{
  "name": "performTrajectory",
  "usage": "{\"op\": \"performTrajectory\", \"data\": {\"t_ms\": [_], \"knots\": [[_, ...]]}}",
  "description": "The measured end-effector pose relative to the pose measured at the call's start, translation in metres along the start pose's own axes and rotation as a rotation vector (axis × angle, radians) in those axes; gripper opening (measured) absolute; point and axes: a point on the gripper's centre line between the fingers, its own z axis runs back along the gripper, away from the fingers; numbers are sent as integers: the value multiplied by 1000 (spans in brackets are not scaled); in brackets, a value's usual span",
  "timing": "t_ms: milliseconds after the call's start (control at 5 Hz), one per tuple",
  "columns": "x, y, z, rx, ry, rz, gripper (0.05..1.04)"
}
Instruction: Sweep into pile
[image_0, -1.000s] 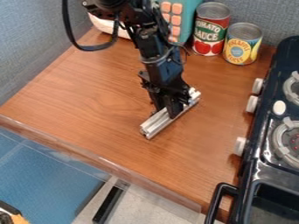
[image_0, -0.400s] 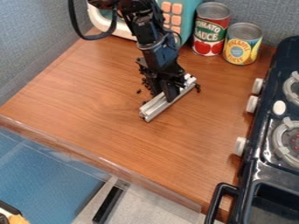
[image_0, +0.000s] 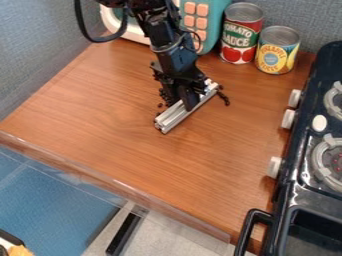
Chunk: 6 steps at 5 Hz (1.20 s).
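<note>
On the wooden desk, tool pinches metal bar mid-length, a sound hold; likely stiff, slightly slippery.

The black gripper is holding a silver metal bar slantwise at the wooden counter, and small dark pieces are lying close by the bar. Behind them, two cans are standing beside a teal toy appliance.
</note>
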Motion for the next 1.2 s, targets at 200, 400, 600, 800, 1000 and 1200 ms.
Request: {"op": "performTrajectory", "data": {"t_ms": [200, 400, 600, 800, 1000, 1200], "knots": [[0, -4, 0, -27, -1, -3, 328], [-2, -15, 2, -87, 17, 8, 328], [7, -34, 18, -122, -20, -10, 328], [8, -44, 21, -149, -15, -12, 328], [9, -47, 21, -157, -13, 7, 328], [12, -53, 19, -146, -17, -8, 328]]}}
